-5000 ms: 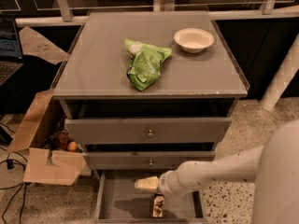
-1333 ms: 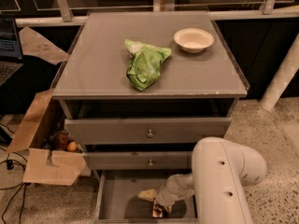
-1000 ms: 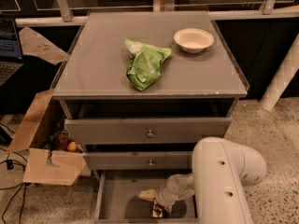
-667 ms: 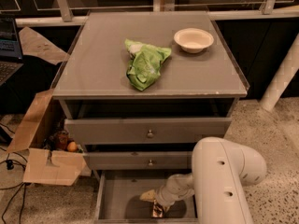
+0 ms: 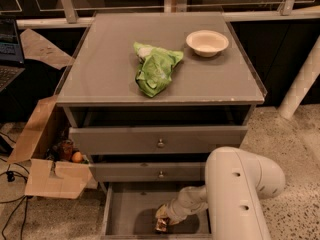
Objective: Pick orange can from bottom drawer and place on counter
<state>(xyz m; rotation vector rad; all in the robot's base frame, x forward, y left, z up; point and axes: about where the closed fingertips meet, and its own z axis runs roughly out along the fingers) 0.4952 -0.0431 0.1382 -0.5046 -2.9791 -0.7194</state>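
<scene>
Hanging pale pincer (image 5: 163, 214) at shiny orange can (image 5: 161, 226) inside grey bottom drawer (image 5: 129, 206)

You could read no text, label or number anywhere: none on the can (image 5: 161, 226), the green bag (image 5: 155, 69), the bowl (image 5: 207, 42) or the cardboard box (image 5: 50, 180) at lower left. The gripper (image 5: 163, 215) was low in the frame, inside the bottom drawer (image 5: 125, 210), at the can.
</scene>
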